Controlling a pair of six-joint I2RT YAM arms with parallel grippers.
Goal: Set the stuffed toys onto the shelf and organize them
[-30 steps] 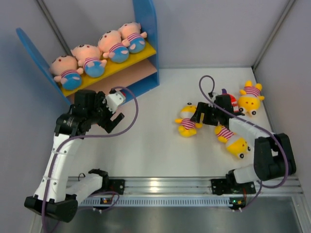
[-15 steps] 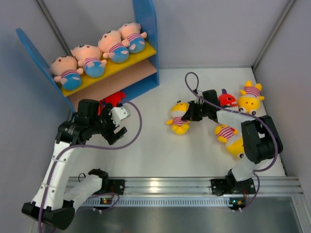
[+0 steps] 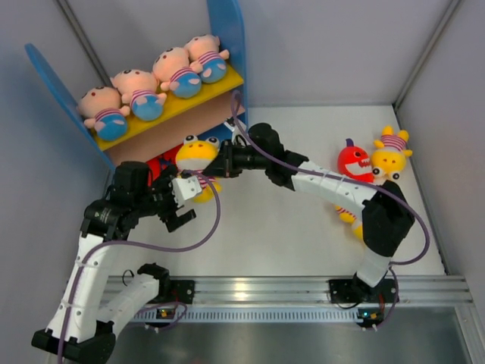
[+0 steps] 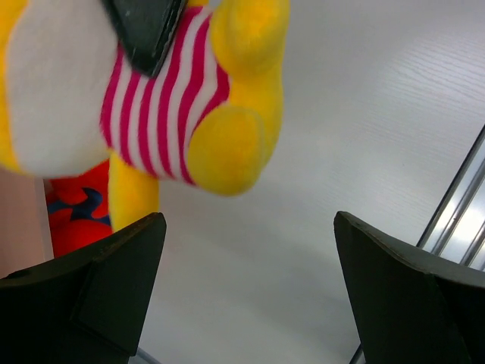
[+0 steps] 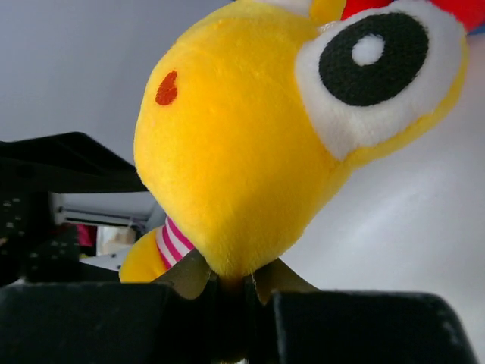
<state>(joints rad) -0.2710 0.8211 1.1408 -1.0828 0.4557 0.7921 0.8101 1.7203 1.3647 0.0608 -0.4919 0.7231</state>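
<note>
Only close up, right fingers (image 5: 186, 277) pinching yellow toy (image 5: 235, 167) under its head; left fingers (image 4: 106, 288) spread, empty.

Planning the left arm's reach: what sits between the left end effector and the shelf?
The yellow striped toy, gripped by the right end effector; top view shows it.

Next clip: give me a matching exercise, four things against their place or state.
1 pink-faced plush dolls
2 yellow plush creature beside the blue-sided shelf
3 red toothy plush monster, far right
4 left gripper

A open, empty
B on the white table
C on the shelf's yellow upper board
D pinched by the right gripper

Pairs: 1-C, 2-D, 3-B, 4-A
</note>
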